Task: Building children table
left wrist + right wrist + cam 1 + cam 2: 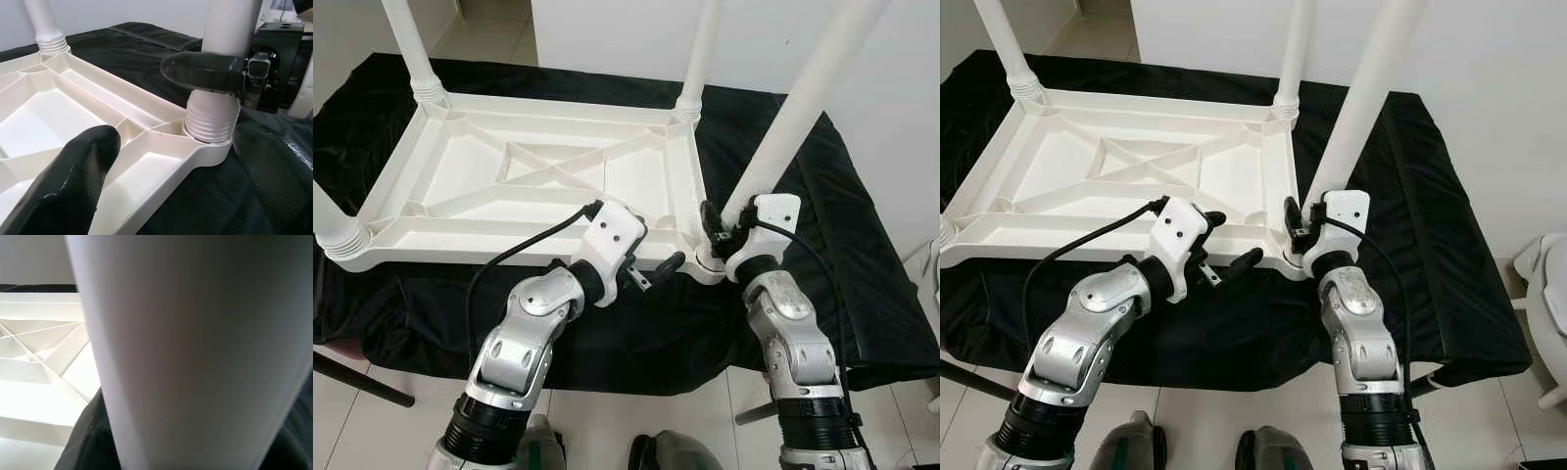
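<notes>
A white plastic table [538, 176] lies upside down on a black cloth [862, 294]. White legs stand up from its far left corner [411, 49], far right corner [700, 59] and near left corner [333, 225]. The near right leg [793, 117] leans away to the right, its ribbed base [212, 117] sitting in the corner socket. My right gripper [717, 233] is shut on this leg just above the base; the leg [195, 357] looms close in the right wrist view. My left gripper [1232, 238] is open, its fingers [73, 181] straddling the table's near rim beside that corner.
The cloth-covered surface ends close in front of me, with pale tiled floor below it. A white wall stands behind. A dark bar [362, 377] juts out low on the left. A white object [1547, 284] stands at the right. My feet [675, 452] are at the bottom.
</notes>
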Tool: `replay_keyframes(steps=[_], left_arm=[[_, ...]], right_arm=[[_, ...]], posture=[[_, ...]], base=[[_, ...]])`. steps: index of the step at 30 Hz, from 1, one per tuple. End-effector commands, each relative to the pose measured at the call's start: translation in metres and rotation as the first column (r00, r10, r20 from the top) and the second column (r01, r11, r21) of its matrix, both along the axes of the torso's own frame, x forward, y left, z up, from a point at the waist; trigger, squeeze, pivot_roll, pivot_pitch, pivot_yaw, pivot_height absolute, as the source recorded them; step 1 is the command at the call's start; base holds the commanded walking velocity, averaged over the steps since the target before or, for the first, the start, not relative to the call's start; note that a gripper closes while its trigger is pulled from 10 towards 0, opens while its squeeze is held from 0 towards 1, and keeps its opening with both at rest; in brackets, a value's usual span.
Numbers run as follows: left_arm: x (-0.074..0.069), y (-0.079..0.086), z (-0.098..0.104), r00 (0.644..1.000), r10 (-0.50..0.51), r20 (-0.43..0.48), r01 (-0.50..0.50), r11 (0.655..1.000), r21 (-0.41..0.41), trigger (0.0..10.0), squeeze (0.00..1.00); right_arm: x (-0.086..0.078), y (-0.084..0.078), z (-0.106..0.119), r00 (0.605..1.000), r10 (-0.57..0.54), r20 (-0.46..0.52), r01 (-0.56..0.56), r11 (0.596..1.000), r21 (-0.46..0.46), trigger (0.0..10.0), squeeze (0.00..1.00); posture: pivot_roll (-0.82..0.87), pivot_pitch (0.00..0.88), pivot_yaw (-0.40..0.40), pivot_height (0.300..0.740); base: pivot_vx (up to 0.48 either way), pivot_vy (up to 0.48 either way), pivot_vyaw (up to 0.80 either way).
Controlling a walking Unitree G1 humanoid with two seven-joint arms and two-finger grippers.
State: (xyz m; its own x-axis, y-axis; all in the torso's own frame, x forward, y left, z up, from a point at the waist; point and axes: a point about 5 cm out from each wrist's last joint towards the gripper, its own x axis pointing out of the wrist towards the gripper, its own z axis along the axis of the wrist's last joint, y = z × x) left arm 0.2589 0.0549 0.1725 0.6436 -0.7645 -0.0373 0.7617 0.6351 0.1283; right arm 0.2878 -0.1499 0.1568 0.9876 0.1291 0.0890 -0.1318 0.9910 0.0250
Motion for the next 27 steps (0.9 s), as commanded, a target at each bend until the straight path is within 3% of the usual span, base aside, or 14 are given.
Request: replay_keyframes(steps=[1,6,18,27], left_arm=[[0.002,0.003,0.001,0.997,0.075,0.011,-0.075,0.997,-0.004,10.0,0.0],[0.003,0.004,0.002,0.997,0.073,0.013,-0.073,0.997,-0.007,10.0,0.0],[0.003,0.006,0.002,0.997,0.081,0.015,-0.081,0.997,-0.006,10.0,0.0],[0.002,0.007,0.003,0.996,0.085,0.016,-0.085,0.996,-0.004,10.0,0.0]], right_arm=[[-0.001,-0.007,-0.011,0.998,-0.039,-0.05,0.038,0.999,-0.009,10.0,0.0],[-0.002,-0.005,-0.017,0.997,-0.025,-0.072,0.023,1.0,-0.021,10.0,0.0],[-0.009,0.007,-0.017,0.995,0.094,-0.019,-0.096,0.984,-0.15,10.0,0.0],[-0.012,0.003,-0.024,0.996,0.085,-0.034,-0.089,0.986,-0.141,10.0,0.0]], posture=[[0.0,0.013,-0.04,0.74],[0.0,0.013,-0.04,0.74],[0.0,0.019,-0.042,0.74],[0.0,0.033,-0.039,0.74]], base=[[0.0,0.0,0.0],[0.0,0.0,0.0],[0.0,0.0,0.0],[0.0,0.0,0.0]])
